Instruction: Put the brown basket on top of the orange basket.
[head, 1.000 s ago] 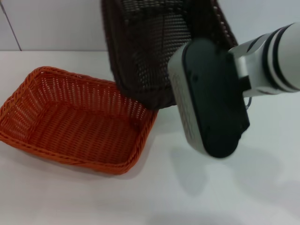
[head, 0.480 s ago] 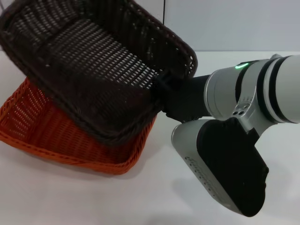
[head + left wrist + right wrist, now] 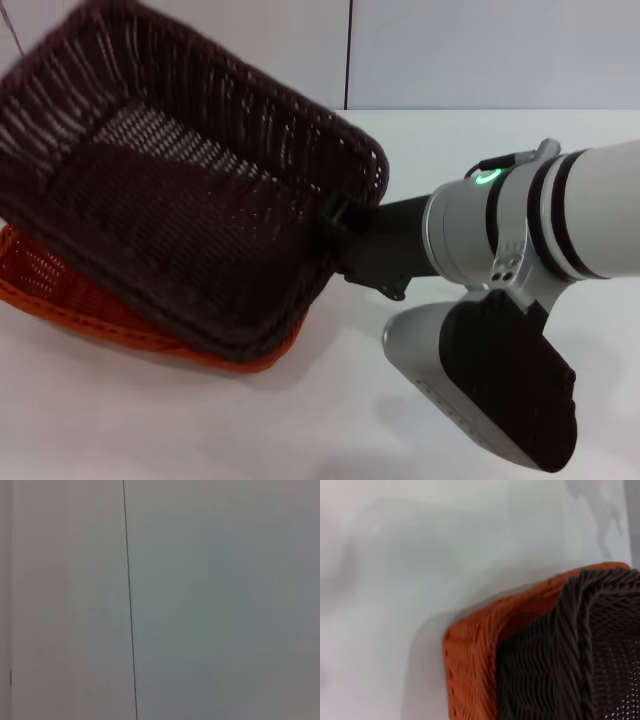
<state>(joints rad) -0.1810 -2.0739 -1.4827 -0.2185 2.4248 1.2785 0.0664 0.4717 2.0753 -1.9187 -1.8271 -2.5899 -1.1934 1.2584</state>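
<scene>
— Brown basket (image 3: 170, 200) where?
— Tilted over orange basket (image 3: 60, 295), covering most, on white surface (image 3: 300, 420).
— Right end effector (image 3: 340, 225)?
— Clamped on brown basket's near rim. Left not visible.

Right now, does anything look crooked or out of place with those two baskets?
Yes. The brown basket, held by the right gripper, sits tilted over the orange basket, far end raised, not nested level.
</scene>
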